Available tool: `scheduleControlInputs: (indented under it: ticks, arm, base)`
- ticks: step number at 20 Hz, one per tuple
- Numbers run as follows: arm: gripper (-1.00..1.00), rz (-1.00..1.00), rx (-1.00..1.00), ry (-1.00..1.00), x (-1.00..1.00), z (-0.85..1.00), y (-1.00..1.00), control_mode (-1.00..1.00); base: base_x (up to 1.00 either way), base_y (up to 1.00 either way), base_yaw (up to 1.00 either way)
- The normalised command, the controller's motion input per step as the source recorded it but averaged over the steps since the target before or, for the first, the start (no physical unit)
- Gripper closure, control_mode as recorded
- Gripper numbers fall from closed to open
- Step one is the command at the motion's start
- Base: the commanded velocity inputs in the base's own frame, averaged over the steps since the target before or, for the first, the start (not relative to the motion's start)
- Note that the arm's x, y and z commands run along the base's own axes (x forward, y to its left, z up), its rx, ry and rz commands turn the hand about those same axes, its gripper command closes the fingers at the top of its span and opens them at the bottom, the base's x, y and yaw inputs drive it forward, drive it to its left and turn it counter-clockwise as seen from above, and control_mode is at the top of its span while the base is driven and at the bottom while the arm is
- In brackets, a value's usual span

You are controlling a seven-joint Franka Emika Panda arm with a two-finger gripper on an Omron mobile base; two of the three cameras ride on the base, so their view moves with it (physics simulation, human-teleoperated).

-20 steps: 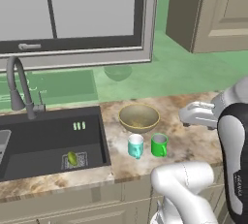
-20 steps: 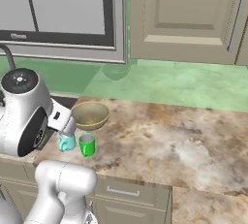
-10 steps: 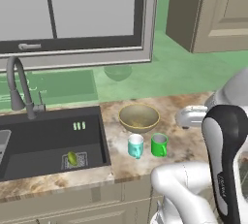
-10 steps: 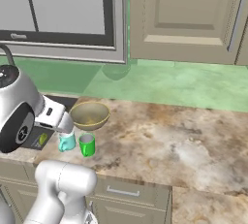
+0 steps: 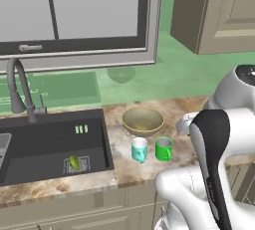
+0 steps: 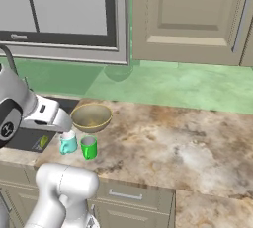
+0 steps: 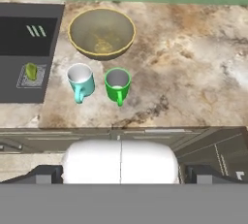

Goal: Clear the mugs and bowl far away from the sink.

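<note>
**Teal and green mugs wait below the raised pincer**

Marbled brown counter (image 7: 193, 72) runs wide to the right, and that bare stretch is the likely goal. The pincer (image 6: 66, 123) hangs high above the counter's front edge, jaws spread wide, holding nothing. Seen down its line of sight, the teal mug (image 7: 81, 80) and green mug (image 7: 117, 83) stand ahead and below it, just beside each other but apart, handles turned toward the camera. The bowl (image 7: 101, 33) sits just beyond them, near but not touching. The sink (image 7: 29, 48) lies off to the side, next to the teal mug and bowl.

No item is moved yet, so the step in hand is probably the first approach. To do it well, I judge: pick one mug, centre the jaws over its rim, and come straight down so one finger enters the cup and the other clears its neighbour. The green mug, on the outer side, looks easier to reach first. The gap between the mugs is narrow; a skewed descent could knock the teal one toward the basin.
</note>
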Motion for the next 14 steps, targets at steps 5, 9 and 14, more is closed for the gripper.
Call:
scheduleControlInputs:
  ticks: [5, 9, 14]
  arm:
    - [-1.0, 0.02, -0.01, 0.08, 0.0, -0.16, 0.0, -1.0]
    - [-1.0, 0.04, 0.01, 0.09, 0.0, -0.21, 0.0, -1.0]
    - [-1.0, 0.02, 0.0, 0.04, 0.02, -0.29, 0.0, -1.0]
  base:
    - [0.0, 0.0, 0.0]
    - [0.0, 0.0, 0.0]
    - [0.0, 0.0, 0.0]
